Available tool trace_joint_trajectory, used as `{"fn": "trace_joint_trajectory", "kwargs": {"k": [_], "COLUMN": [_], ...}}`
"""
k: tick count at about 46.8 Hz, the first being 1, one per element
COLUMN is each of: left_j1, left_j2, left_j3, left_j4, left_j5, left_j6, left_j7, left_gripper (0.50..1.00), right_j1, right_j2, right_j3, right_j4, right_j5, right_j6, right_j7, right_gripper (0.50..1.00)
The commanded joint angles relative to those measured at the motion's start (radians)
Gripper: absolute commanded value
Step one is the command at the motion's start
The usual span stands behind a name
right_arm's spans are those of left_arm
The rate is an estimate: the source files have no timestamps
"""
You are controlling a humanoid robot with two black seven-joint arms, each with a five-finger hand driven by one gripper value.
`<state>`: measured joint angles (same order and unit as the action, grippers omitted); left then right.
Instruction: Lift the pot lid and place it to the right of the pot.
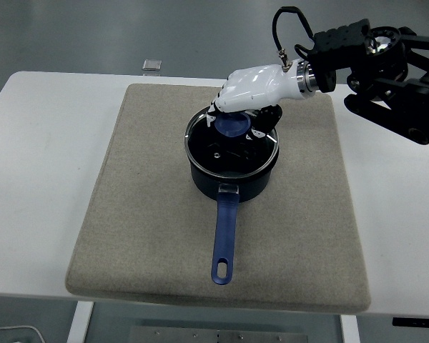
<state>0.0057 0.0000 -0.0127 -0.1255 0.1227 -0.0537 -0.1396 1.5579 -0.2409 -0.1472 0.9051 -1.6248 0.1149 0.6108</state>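
Barely begun: lid gripped, tilted, not yet clear of pot.
The right robot hand was closed around the blue knob of the glass lid, its far edge raised above the pot. Transfer rightward onto the mat remained outstanding.

Right hand curled, palm down
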Motion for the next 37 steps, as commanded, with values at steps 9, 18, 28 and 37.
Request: {"fn": "trace_joint_trajectory", "kwargs": {"k": [9,18,28,37], "left_j1": [0.000,-0.001,-0.001,0.000], "left_j2": [0.000,0.000,0.000,0.000], "left_j3": [-0.001,-0.001,0.000,0.000], "left_j4": [0.000,0.000,0.001,0.000], "left_j5": [0.000,0.000,0.000,0.000], "left_j6": [0.000,0.000,0.000,0.000], "left_j7": [0.000,0.000,0.000,0.000], "left_gripper": [1.000,1.000,1.000,1.000], "right_j1": [0.039,0.053,0.053,0.053], "right_j2": [0.006,0.023,0.032,0.032], "right_j3": [0.008,0.018,0.020,0.018], "right_j4": [-0.005,-0.080,-0.176,-0.259], "right_j5": [0.013,0.019,0.056,0.062], "right_j6": [0.005,0.003,-0.004,-0.004], "right_j7": [0.000,0.000,0.000,0.000], "right_gripper": [0.500,0.500,0.500,0.500]}}
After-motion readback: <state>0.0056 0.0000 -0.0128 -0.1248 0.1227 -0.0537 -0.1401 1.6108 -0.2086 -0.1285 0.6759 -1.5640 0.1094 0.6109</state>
